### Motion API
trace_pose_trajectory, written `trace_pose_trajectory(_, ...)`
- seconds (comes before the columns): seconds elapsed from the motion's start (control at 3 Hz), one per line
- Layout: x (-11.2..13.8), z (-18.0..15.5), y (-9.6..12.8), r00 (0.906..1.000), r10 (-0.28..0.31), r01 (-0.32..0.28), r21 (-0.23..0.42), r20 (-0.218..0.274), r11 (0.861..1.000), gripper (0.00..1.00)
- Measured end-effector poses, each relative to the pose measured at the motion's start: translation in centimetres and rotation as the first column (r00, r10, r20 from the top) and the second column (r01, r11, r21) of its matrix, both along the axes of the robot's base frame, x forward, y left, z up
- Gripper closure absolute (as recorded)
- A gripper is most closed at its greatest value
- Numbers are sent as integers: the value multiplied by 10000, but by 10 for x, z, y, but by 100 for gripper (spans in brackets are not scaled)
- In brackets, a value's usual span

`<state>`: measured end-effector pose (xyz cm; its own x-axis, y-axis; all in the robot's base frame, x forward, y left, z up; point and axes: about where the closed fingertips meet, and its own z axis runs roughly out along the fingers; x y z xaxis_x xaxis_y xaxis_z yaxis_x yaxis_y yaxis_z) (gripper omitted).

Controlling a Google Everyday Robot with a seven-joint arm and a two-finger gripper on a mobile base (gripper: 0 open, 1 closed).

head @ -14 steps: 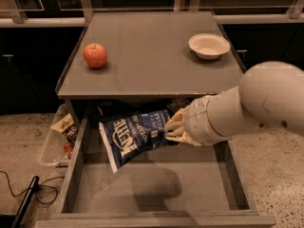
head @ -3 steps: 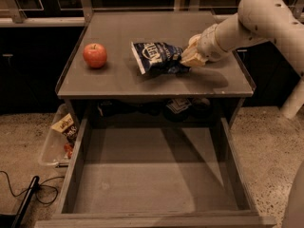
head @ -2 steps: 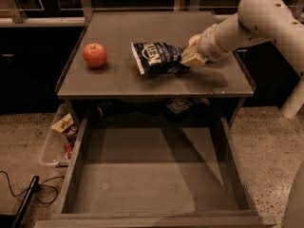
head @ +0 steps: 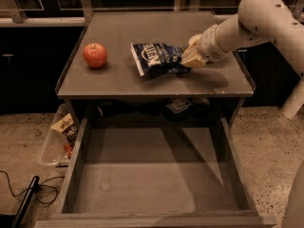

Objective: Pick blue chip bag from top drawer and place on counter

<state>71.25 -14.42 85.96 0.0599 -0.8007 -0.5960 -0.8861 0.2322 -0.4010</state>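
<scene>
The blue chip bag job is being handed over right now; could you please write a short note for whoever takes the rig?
Arm: the end effector is low over the counter, against the right end of the blue chip bag. Whether it grips the bag cannot be made out.
Bag: the blue chip bag lies on the counter, right of the red apple and apart from it.
Drawer: the top drawer is pulled open, and the bag is not in it.
Done: the bag is out of the drawer and on the counter.
Left: confirm release, then probably lift the arm away.

Speckled floor, dark cabinets behind, cable btm-left, dim light
</scene>
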Motion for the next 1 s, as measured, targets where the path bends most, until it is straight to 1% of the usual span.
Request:
trace_pose_trajectory(0.33, 0, 0, 0, 10000, 0, 0, 0, 0, 10000, 11)
trace_pose_trajectory(0.67, 0, 0, 0, 10000, 0, 0, 0, 0, 10000, 0)
trace_pose_trajectory(1.0, 0, 0, 0, 10000, 1, -1, 0, -1, 10000, 0)
